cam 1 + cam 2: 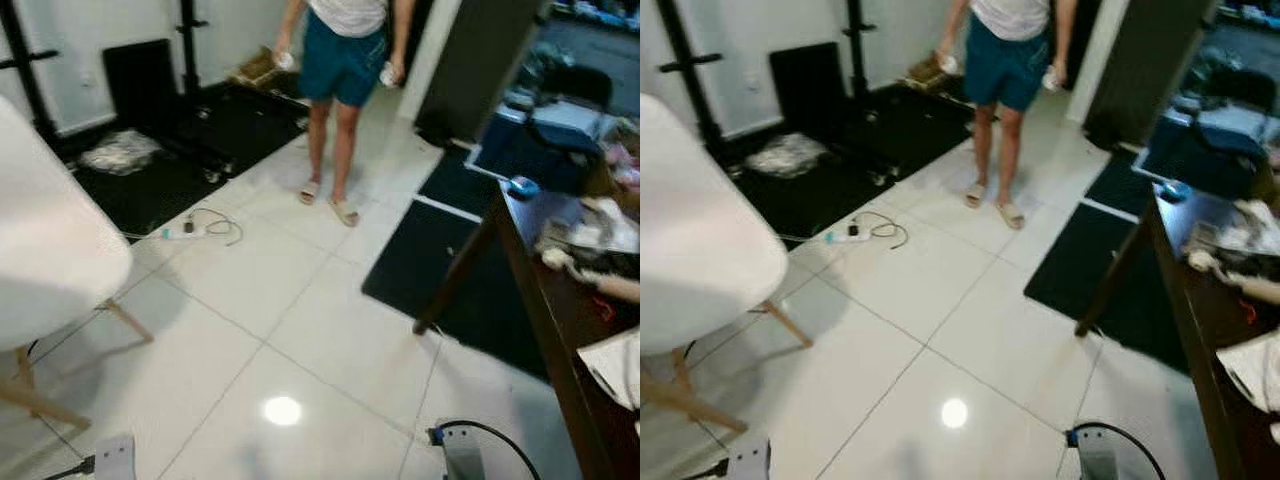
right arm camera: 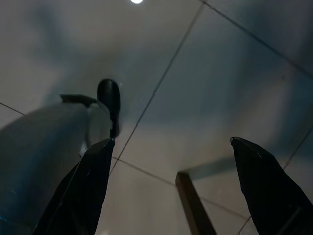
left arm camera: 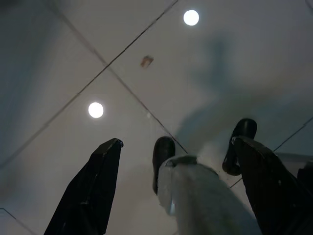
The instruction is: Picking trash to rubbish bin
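A crumpled whitish plastic bag (image 1: 120, 152) lies on the black mat at the far left, well ahead of me. My left gripper (image 3: 176, 142) hangs open over the white tiled floor with nothing between its fingers; a small brown speck (image 3: 146, 61) lies on the tile beyond it. My right gripper (image 2: 171, 141) is also open and holds nothing, high above the tiles. Both silver forearms (image 1: 115, 458) (image 1: 462, 455) show at the bottom of the eye views. My own leg and black foot (image 3: 164, 152) appear in the wrist views.
A person (image 1: 340, 60) stands ahead on the tiles holding a white item in each hand. A white chair (image 1: 50, 250) is close on my left. A cluttered dark table (image 1: 545, 290) runs along the right. A cable and power strip (image 1: 205, 228) lie on the floor. Black mats (image 1: 430, 255) sit ahead.
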`<state>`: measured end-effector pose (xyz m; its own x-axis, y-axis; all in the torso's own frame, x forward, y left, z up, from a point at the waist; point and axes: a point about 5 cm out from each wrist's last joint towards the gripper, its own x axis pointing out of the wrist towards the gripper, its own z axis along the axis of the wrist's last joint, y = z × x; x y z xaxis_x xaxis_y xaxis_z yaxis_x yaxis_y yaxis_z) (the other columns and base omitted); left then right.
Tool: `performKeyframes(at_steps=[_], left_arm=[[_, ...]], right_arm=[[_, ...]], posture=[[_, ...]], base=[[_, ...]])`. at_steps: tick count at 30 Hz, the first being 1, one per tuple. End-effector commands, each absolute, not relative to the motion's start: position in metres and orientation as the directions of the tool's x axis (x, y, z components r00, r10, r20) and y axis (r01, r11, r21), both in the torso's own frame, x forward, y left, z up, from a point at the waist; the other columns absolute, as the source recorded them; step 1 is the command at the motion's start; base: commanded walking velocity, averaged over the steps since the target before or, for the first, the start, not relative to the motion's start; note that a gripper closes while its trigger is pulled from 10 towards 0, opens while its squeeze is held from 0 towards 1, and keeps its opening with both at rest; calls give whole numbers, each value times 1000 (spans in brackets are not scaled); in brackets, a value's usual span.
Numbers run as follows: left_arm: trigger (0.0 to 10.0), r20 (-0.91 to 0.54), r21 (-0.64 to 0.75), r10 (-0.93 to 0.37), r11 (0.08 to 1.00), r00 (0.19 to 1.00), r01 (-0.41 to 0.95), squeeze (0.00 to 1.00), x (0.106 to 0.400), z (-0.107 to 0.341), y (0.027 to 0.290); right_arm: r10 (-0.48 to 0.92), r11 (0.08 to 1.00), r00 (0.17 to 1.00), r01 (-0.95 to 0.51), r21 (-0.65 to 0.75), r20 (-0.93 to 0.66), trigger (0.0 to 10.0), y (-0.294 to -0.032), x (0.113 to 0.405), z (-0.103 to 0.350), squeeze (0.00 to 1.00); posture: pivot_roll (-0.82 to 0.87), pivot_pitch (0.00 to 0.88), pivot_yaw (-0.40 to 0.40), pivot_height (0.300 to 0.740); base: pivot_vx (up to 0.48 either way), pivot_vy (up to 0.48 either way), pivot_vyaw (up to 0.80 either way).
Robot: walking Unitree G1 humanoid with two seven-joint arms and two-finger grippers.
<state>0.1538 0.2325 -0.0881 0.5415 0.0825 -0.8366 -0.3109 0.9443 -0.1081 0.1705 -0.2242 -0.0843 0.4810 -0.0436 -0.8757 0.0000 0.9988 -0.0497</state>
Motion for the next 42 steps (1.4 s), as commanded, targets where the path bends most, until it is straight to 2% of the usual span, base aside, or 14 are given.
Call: performKeyframes(at_steps=[1, 11, 12, 17, 18, 23, 28, 29, 30, 32, 36, 37, 38, 42], left_arm=[[10000, -851, -128, 44, 949, 523, -288, 0, 147, -94, 217], [10000, -864, -122, 55, 942, 501, -313, 0, 138, -99, 210], [10000, -862, -116, 65, 940, 502, -322, 0, 137, -99, 211], [10000, -857, -114, 90, 927, 507, -358, 0, 138, -98, 214], [10000, -856, -118, 102, 915, 506, -385, 0, 136, -99, 214], [10000, -863, -118, 99, 914, 496, -387, 0, 132, -101, 211], [10000, -875, -77, 74, 955, 479, -288, 0, 128, -102, 214], [10000, -877, -60, 70, 965, 475, -254, 0, 128, -101, 217], [10000, -877, -60, 70, 965, 475, -254, 0, 128, -101, 217], [10000, -880, -18, 60, 987, 471, -159, 0, 131, -98, 225], [10000, -880, 21, 48, 998, 472, -63, 0, 138, -95, 230], [10000, -886, 70, 21, 994, 462, 88, 0, 144, -92, 233], [10000, -891, 91, 8, 983, 454, 160, 0, 146, -91, 233], [10000, -887, 109, 6, 975, 462, 195, 0, 155, -87, 233]], right_arm=[[-47, 998, 471, -12, -59, -881, 10000, -225, 169, -85, 0], [0, 994, 486, -95, -53, -874, 10000, -215, 177, -83, 0], [7, 992, 489, -110, -54, -872, 10000, -215, 179, -82, 0], [23, 982, 476, -177, -71, -879, 10000, -215, 180, -81, 0], [34, 971, 473, -224, -82, -881, 10000, -215, 182, -80, 0], [31, 972, 481, -219, -86, -876, 10000, -216, 186, -78, 0], [14, 983, 498, -167, -80, -867, 10000, -212, 189, -78, 0], [15, 988, 505, -138, -64, -863, 10000, -209, 189, -79, 0], [15, 988, 505, -138, -64, -863, 10000, -209, 189, -79, 0], [22, 996, 512, -85, -26, -859, 10000, -198, 188, -81, 0], [21, 1000, 512, -24, 10, -859, 10000, -189, 183, -85, 0], [18, 998, 511, 38, 44, -860, 10000, -181, 177, -88, 0], [18, 997, 510, 58, 55, -860, 10000, -179, 176, -89, 0], [17, 994, 502, 84, 68, -864, 10000, -176, 170, -92, 0]], posture=[[83, 56, -73, 740], [83, 72, -122, 740], [86, 59, -155, 740], [90, 55, -195, 740], [98, 55, -223, 740], [112, 59, -229, 740], [117, 38, -146, 740], [109, 35, -98, 740], [109, 35, -98, 740], [93, 25, -30, 740], [79, 15, 16, 740], [51, 6, 66, 740], [47, 6, 71, 740], [32, 4, 92, 740]], base=[[0, 0, -788], [0, 0, -748], [0, 0, 0], [0, 0, 0], [0, 0, 0], [0, 0, 0], [0, 0, 0], [0, 0, 0], [0, 0, 0], [0, 0, 0], [0, 0, 0], [0, 0, 0], [0, 0, 0], [0, 0, 0]])
